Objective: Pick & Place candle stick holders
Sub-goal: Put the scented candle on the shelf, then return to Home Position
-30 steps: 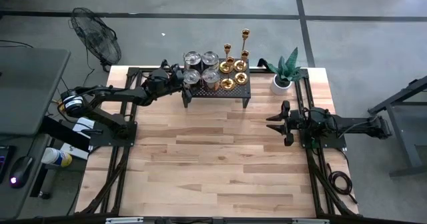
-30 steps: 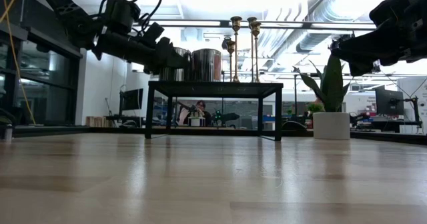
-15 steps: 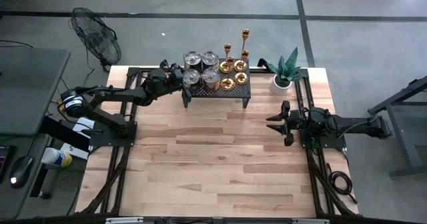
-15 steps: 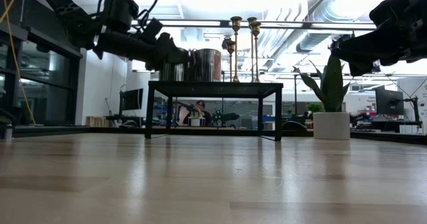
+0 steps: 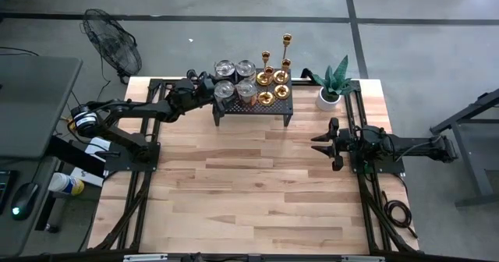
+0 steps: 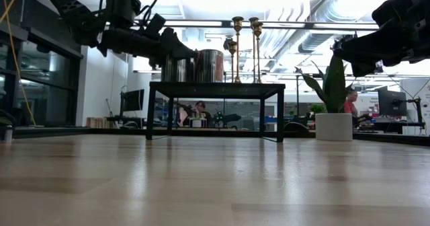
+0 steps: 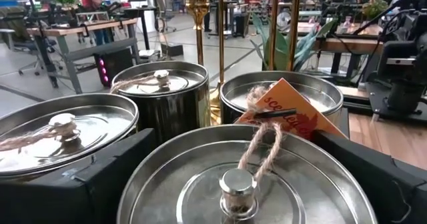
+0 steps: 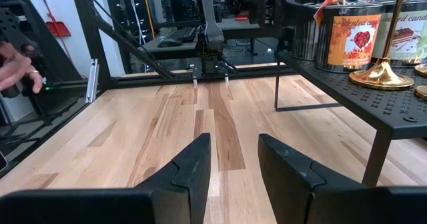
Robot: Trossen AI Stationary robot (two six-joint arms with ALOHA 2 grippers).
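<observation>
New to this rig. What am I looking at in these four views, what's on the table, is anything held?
It is a two-armed robot at a wooden table. The high view looks straight down, the low view sits at table-top height, and each wrist view looks out past that arm's own fingers.

At the far edge stands a small black rack. On it are four lidded metal tins and, beside them, the gold candle stick holders. A potted plant stands on the table next to the rack.

The left gripper has reached the rack: its wrist view shows its open fingers on either side of the nearest tin, not one of the holders. The right gripper waits open over bare table, to the rack's right. Nothing has been lifted yet.
</observation>
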